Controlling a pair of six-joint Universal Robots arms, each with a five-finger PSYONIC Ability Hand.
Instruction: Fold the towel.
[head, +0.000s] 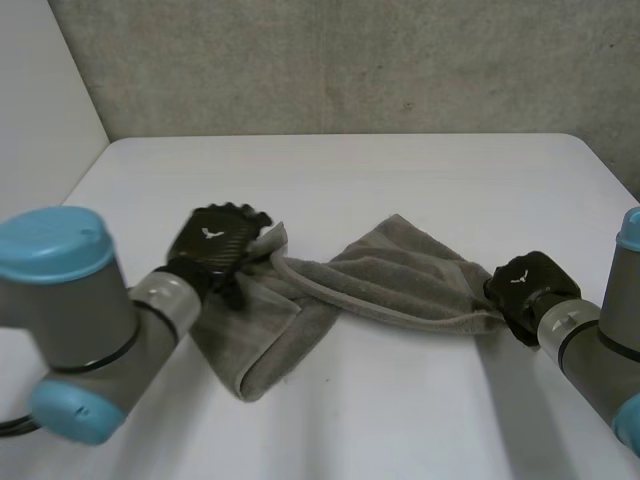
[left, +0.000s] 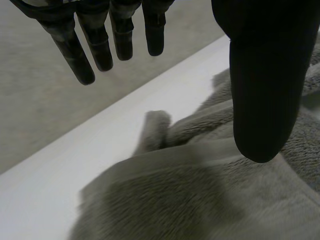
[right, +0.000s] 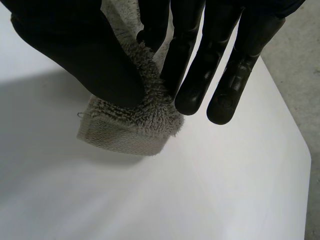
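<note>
Right hand (head: 525, 287), right of centre in the head view, pinched one corner (right: 132, 127) of the towel (head: 400, 275) between thumb and fingers. The hemmed tip of the corner stuck out past the fingertips, close over the table (head: 350, 170). Left hand (head: 222, 240), left of centre, sat over the towel's other end. In its wrist view the fingers (left: 85, 55) were straight and spread well away from the thumb, with nothing held. Could not tell whether the palm touched the cloth.

Risks, as judged:
- Only one end was gripped. A pull by the right hand would likely drag the whole towel across the table rather than flatten it, unless the left hand pinned or took its end.
- The pinch was shallow, near the very tip, so the thick pile could slip out under tension.
- The middle was twisted. Folding from that state would lock in the twist and give a lumpy, skewed fold.
- The left hand might close on a doubled layer instead of a true corner.

Towel: grey, fluffy, with a flat woven band at the hem. It lay across the middle of the table between the two hands — roped and rumpled at centre, a rolled edge curving along it. The left part was doubled over into a rough flap reaching toward the lower left of the frame.
</note>
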